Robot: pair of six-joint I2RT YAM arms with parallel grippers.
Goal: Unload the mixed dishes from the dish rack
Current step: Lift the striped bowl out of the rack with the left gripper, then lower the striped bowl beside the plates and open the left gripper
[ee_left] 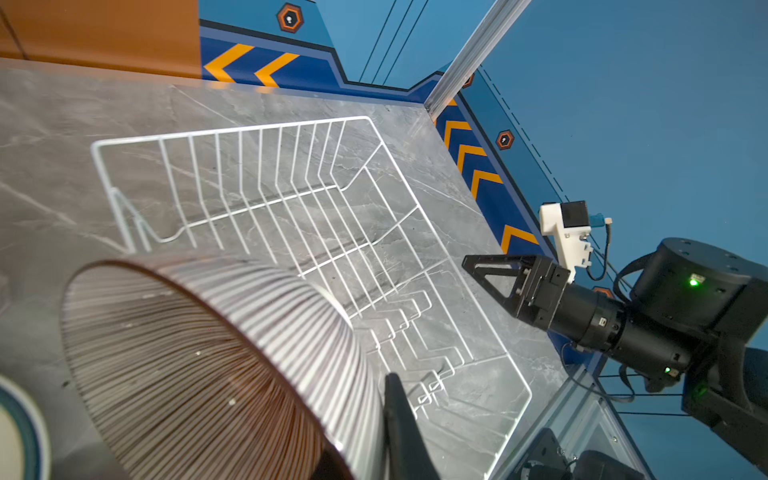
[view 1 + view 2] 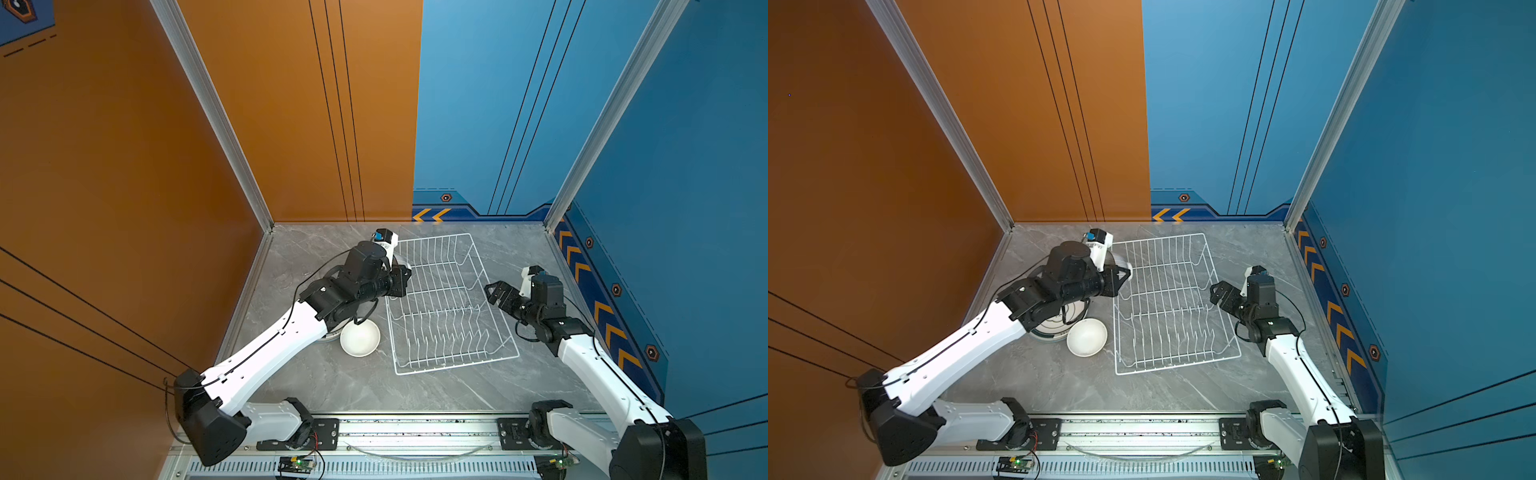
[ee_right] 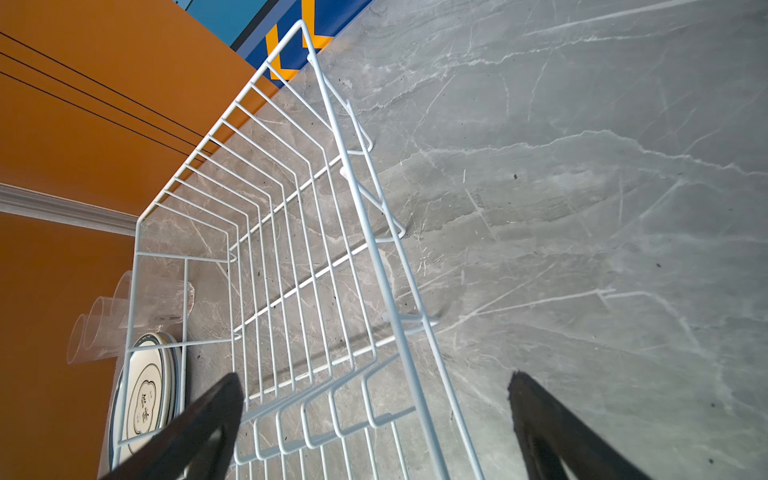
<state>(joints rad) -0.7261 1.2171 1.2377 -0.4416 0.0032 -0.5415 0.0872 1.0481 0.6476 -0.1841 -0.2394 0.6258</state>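
Grey marbled tabletop (image 2: 353, 390) carries, nearest on the left, a plain white bowl (image 2: 360, 338) set upright just off the near-left corner of the dish rack (image 2: 457, 365). Just beside it, further left, is a flat stack of teal-rimmed plates (image 2: 1054, 330), mostly hidden under the left arm. Both look parked there as unloaded pieces, clear of the wires. The rack itself, in the middle, shows no dish among its prongs. At its left rim the left gripper (image 2: 1124, 275) is almost closed, pinching the wall of the ribbed-line bowl (image 1: 208, 353). The bowl is held tilted above the table, probably on its way to join the others. Across the rack, at its right rim, the right gripper (image 2: 493, 294) stands spread wide and holds nothing, seemingly kept back out of the way. Farther off, left of the rack and just beyond the plates, clear glasses (image 3: 124, 316) are grouped together.
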